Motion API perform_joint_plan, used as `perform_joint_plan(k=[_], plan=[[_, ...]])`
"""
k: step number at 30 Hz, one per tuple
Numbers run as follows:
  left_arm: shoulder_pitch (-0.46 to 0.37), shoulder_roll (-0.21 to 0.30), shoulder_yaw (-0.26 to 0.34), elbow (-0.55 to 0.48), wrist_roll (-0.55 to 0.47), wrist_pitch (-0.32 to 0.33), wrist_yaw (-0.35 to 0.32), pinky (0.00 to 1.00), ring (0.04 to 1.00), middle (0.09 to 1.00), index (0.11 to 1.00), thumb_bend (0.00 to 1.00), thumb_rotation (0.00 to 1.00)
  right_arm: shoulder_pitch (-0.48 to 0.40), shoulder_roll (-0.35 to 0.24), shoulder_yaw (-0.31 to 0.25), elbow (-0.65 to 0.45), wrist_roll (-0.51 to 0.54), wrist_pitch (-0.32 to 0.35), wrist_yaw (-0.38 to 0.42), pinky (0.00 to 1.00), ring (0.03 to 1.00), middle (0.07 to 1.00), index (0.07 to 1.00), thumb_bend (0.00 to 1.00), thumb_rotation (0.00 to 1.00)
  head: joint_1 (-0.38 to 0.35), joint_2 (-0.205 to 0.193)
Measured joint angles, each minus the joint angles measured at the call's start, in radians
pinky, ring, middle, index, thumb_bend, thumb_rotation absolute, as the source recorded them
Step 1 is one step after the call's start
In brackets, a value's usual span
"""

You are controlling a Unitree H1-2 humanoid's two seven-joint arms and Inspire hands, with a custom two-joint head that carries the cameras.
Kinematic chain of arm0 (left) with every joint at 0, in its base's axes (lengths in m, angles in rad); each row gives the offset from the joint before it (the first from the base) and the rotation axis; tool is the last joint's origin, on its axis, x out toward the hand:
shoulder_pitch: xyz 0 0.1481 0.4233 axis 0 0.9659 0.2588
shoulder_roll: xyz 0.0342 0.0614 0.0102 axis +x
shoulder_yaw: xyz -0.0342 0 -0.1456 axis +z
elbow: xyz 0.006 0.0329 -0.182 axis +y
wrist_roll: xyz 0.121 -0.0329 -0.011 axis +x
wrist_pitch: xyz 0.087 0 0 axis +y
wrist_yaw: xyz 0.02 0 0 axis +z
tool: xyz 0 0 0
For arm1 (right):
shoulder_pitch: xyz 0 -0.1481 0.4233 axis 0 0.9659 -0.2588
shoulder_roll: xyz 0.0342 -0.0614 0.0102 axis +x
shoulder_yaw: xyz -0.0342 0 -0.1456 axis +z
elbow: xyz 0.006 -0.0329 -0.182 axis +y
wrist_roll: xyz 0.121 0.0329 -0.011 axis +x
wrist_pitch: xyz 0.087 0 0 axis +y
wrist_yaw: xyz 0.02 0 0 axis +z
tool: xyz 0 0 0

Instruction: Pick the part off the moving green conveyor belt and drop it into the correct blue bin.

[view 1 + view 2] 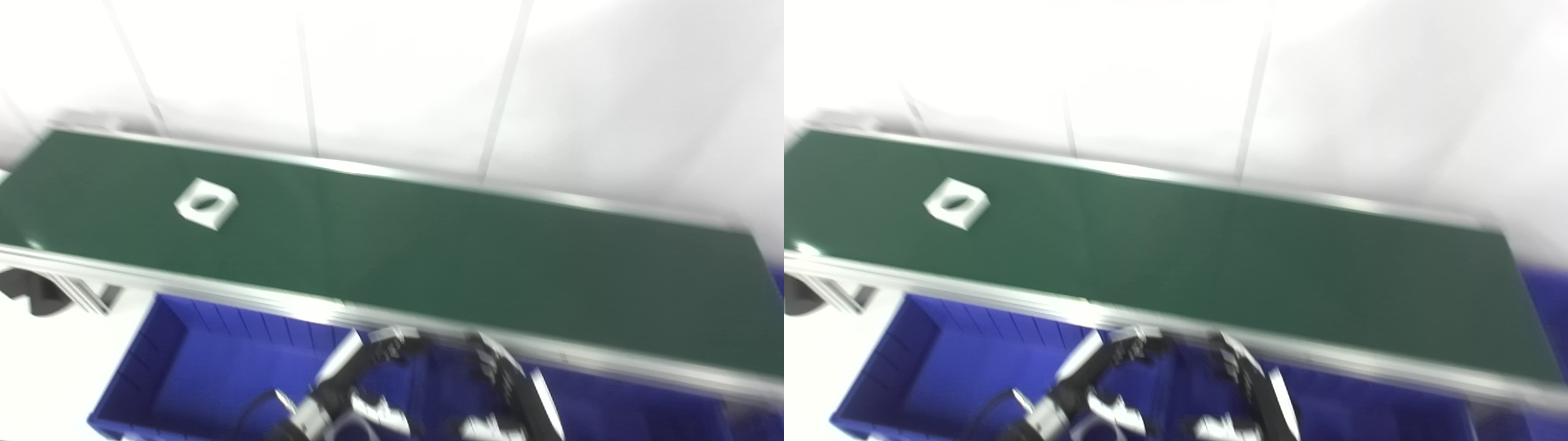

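The white square part [206, 203] with a round hole lies flat on the green conveyor belt [429, 245], near its left end and closer to the far edge. Both hands wait low at the belt's near edge, above the blue bin [202, 367], probably to meet the part. The left hand [361, 380] and right hand [508, 392] hold nothing, fingers apart and curved.

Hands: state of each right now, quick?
Left hand: holds nothing, fingers apart, open, above the blue bin.
Right hand: holds nothing visible; blurred, open or shut cannot be told.
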Motion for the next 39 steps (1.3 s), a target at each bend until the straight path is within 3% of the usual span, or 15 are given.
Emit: perform_joint_plan(k=[10,21,29,39], plan=[[-0.041,0.007,-0.089,0.066,0.018,-0.006,0.118,0.71,0.754,0.773,0.766,0.96,0.27,-0.030,-0.002,-0.007,0.051,0.020,-0.010,-0.002,0.72,0.807,0.903,0.812,1.00,0.30,0.014,-0.038],[-0.053,0.027,-0.130,0.060,0.018,-0.007,0.157,0.71,0.773,0.791,0.772,0.96,0.29,-0.035,-0.002,-0.008,0.055,0.023,-0.011,0.000,0.72,0.808,0.901,0.803,1.00,0.28,0.029,-0.031],[-0.047,0.045,-0.120,-0.161,0.010,-0.009,0.132,0.68,0.752,0.776,0.767,0.95,0.26,-0.047,-0.004,-0.011,0.069,0.037,-0.012,0.010,0.73,0.818,0.915,0.831,1.00,0.28,0.100,-0.015],[-0.020,0.043,-0.077,-0.483,0.017,0.030,-0.040,0.65,0.742,0.780,0.778,0.96,0.25,-0.058,-0.004,-0.010,0.077,0.036,-0.014,0.010,0.74,0.818,0.921,0.839,0.97,0.31,0.107,-0.005]])
